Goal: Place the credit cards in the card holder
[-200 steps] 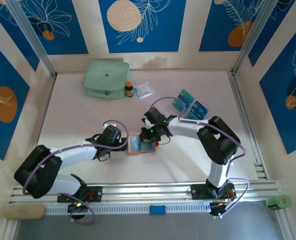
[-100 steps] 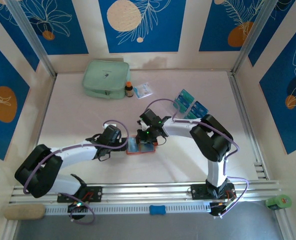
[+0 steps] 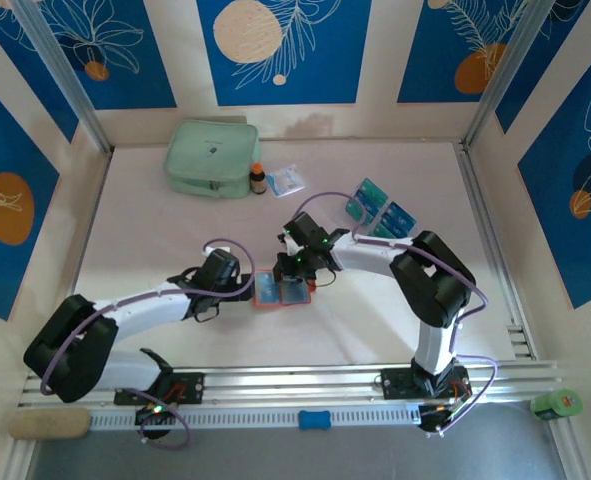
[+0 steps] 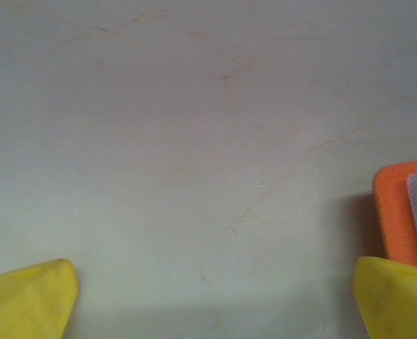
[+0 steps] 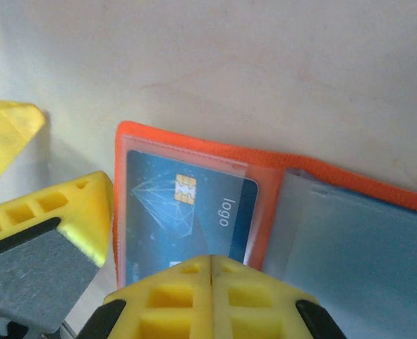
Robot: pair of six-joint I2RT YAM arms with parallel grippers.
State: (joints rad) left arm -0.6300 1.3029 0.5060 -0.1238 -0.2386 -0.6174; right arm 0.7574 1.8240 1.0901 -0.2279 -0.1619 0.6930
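The orange card holder [image 3: 258, 302] lies open on the table between both grippers. A blue credit card [image 5: 187, 212] with a gold chip sits in its left clear pocket, with its right edge poking out past the pocket. My right gripper [image 5: 212, 263] is shut, its joined tips hovering over the card's near edge with nothing between them. My left gripper [image 4: 212, 300] stands open at the holder's left edge [image 4: 395, 212], one fingertip [image 4: 395, 300] beside the orange rim. More credit cards, teal [image 3: 362, 200] and blue [image 3: 396, 220], lie loose at the back right.
A mint-green zip pouch [image 3: 212, 157] lies at the back left, with a small brown bottle [image 3: 258, 178] and a white-and-blue packet [image 3: 286, 181] beside it. Walls close in the table on three sides. A metal rail [image 3: 295, 380] runs along the front.
My right gripper shifted slightly left over the card holder, then came back a little to the right. The left gripper and the holder have hardly moved.
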